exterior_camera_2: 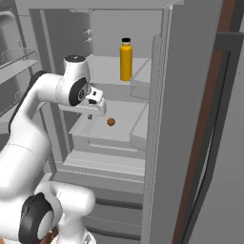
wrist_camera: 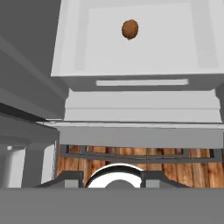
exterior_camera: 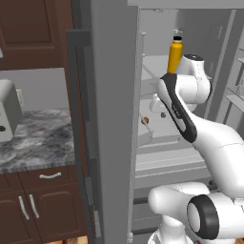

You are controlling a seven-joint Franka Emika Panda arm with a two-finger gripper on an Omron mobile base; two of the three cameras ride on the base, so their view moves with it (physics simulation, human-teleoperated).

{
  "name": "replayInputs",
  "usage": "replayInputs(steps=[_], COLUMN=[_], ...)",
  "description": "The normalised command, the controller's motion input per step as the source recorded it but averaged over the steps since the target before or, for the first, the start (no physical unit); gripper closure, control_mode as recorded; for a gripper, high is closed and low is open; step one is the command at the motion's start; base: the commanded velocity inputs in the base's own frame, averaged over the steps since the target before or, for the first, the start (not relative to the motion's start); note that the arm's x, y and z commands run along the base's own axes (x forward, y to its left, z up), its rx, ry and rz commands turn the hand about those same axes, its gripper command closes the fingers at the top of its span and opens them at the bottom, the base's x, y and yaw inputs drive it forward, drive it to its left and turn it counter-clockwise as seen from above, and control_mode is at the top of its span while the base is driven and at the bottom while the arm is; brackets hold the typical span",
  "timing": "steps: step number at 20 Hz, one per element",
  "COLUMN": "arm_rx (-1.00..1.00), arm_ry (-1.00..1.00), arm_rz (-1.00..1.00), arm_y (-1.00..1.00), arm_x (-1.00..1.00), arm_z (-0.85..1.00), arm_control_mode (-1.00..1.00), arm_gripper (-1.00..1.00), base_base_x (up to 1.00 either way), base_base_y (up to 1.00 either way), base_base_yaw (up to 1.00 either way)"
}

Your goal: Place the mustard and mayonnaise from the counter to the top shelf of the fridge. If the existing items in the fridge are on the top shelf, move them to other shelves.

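Note:
A yellow mustard bottle [exterior_camera: 175,56] [exterior_camera_2: 126,61] with a dark cap stands upright on the fridge's top shelf [exterior_camera_2: 107,76]. My gripper [exterior_camera_2: 91,115] [wrist_camera: 113,178] hangs inside the open fridge, below and to the left of the bottle, pointing down over the front of a lower shelf. Its fingers [wrist_camera: 72,178] stand wide apart with nothing between them. A small brown round item [exterior_camera: 145,120] [exterior_camera_2: 111,122] [wrist_camera: 130,29] lies on that lower white shelf [wrist_camera: 78,48], apart from the gripper. The mayonnaise is out of view.
The open fridge door [exterior_camera: 112,119] [exterior_camera_2: 190,119] stands close beside the arm. A marble counter [exterior_camera: 38,138] with a grey appliance [exterior_camera: 7,112] lies left of the fridge, above brown cabinets [exterior_camera: 28,205]. Door racks [exterior_camera_2: 19,59] sit on the far left.

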Motion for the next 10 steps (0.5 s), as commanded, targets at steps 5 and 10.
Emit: replayInputs(steps=[5, 10], arm_rx=[0.04, 0.0], arm_ry=[-0.05, -0.01], arm_rz=[-0.02, 0.0], arm_y=[-0.12, 0.0], arm_x=[-0.25, -0.04], arm_z=[0.0, 0.0], arm_control_mode=[-1.0, -1.0], arm_gripper=[-1.0, -1.0], base_base_x=[0.0, 0.0], base_base_y=[0.0, 0.0], base_base_yaw=[0.0, 0.0])
